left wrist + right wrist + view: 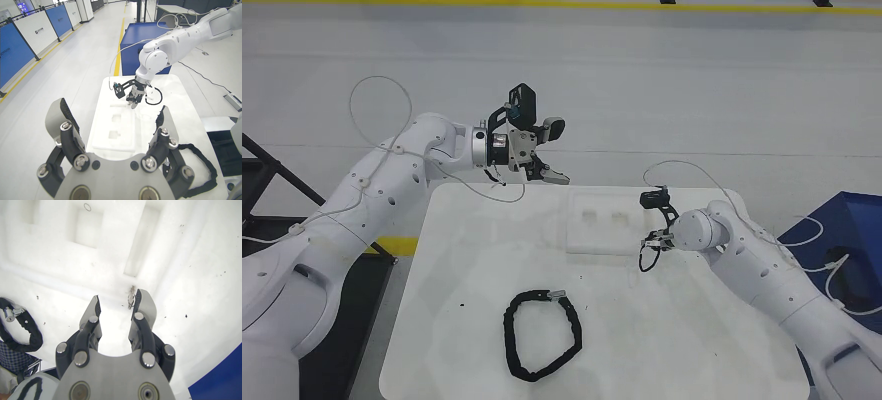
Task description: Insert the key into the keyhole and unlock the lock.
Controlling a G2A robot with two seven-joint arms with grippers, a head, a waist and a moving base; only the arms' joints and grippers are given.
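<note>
Key (131,298): a small silver one, lying on the rim of the white foam tray (607,240) at the tray's right end. It sits just past the end of a long narrow slot cut into the foam, not inside it. In the right wrist view it lies against the ribbed pad of one finger (139,298) of the right gripper (117,296). That gripper's jaws are spread, with the other finger well clear, so nothing is pinched. Whether the key's tip touches the slot's edge cannot be told.

The tray stands on the far half of the desk (462,300) and has several square-cornered recesses sunk into its top. A thin little ring (87,207) shows at the edge of one of them.

The lock (510,335) is a chain in a black fabric sleeve, lying as a closed loop on the near middle of the desk, well apart from the tray. Its two ends meet at a short silver cylinder (9,315) on the loop's far side. The round keyhole face of the cylinder shows in the right wrist view.

The left gripper (554,176) hangs above the desk's far left edge, apart from tray and lock, its jaws spread wide around nothing. From the left wrist view the right gripper (133,102) is seen pointing down at the tray's far end.

A blue cabinet (141,47) stands on the floor beyond the desk's right side.
</note>
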